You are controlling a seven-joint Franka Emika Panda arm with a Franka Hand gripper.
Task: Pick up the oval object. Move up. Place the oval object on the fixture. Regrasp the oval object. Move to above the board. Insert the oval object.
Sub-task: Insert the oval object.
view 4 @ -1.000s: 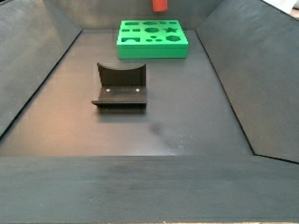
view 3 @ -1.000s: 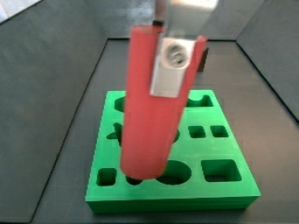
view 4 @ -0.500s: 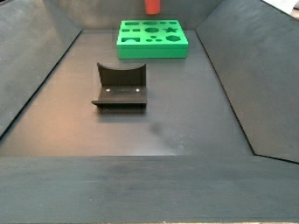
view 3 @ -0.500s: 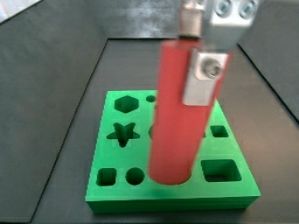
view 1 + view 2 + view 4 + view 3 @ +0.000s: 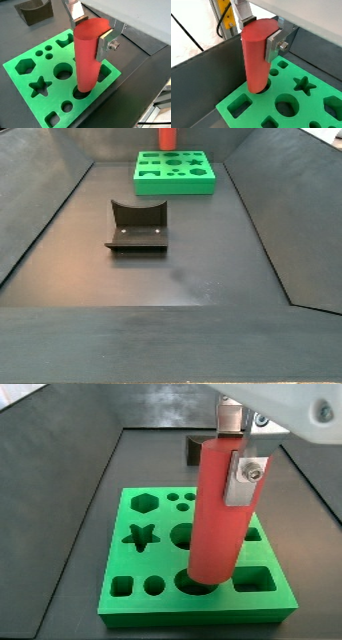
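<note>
The oval object (image 5: pixel 218 514), a smooth red peg, hangs upright with my gripper (image 5: pixel 225 469) shut on its upper part. Both wrist views show the silver fingers (image 5: pixel 103 44) clamping the peg's (image 5: pixel 87 55) sides near its top. Its lower end hovers above a rounded cut-out near the front edge of the green board (image 5: pixel 134 599); how high I cannot tell. The gripper (image 5: pixel 259 35) holds the peg (image 5: pixel 256 60) above the board (image 5: pixel 314 107). In a side view only the peg's red tip (image 5: pixel 167 136) shows over the board (image 5: pixel 174 173). The dark fixture (image 5: pixel 136 226) stands empty, apart from the board.
Dark sloping walls (image 5: pixel 40 218) enclose the black floor on all sides. The board carries star (image 5: pixel 139 536), hexagon (image 5: pixel 144 503), round and square cut-outs (image 5: pixel 253 577). The fixture (image 5: pixel 33 11) lies beyond the board's corner in a wrist view. A yellow post (image 5: pixel 219 20) stands outside the wall.
The gripper with the peg has shifted sideways across the board, and the peg still hangs nearly upright. Its lower end now hovers over the front cut-out.
</note>
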